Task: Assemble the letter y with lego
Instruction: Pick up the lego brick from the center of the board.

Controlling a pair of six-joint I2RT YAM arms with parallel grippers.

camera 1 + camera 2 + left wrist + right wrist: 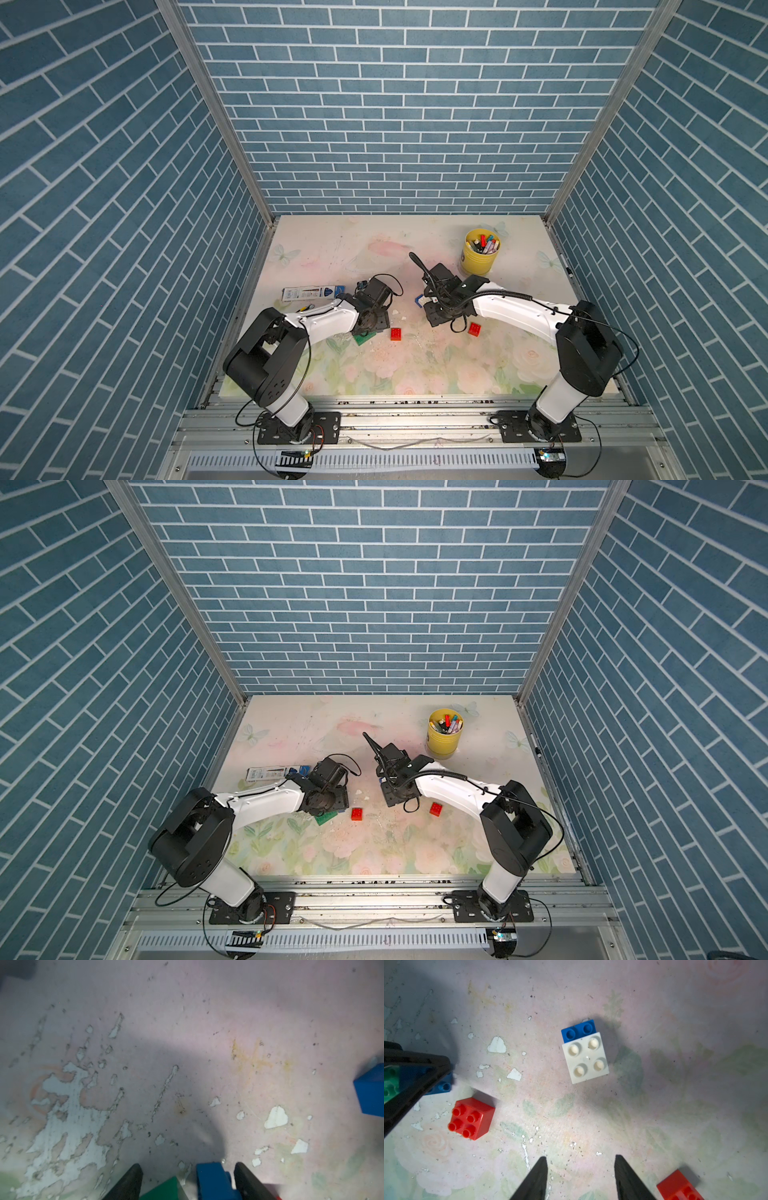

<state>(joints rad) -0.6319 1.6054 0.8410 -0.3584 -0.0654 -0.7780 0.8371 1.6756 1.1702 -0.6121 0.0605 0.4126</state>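
1. Grip: left gripper (187, 1167) stands parted astride green brick (164, 1188) and blue brick (212, 1180), the blue just beside 1 finger, nothing clenched
2. Right gripper (580, 1159) is parted and empty; white brick (585, 1057), stacked on second blue brick (579, 1030), lies straight ahead
3. Yellow cup (481, 249) holds only marker pens (484, 243)

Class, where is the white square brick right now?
In the right wrist view, the white square brick lies ahead of the right gripper, overlapping a blue brick and apart from a red brick.
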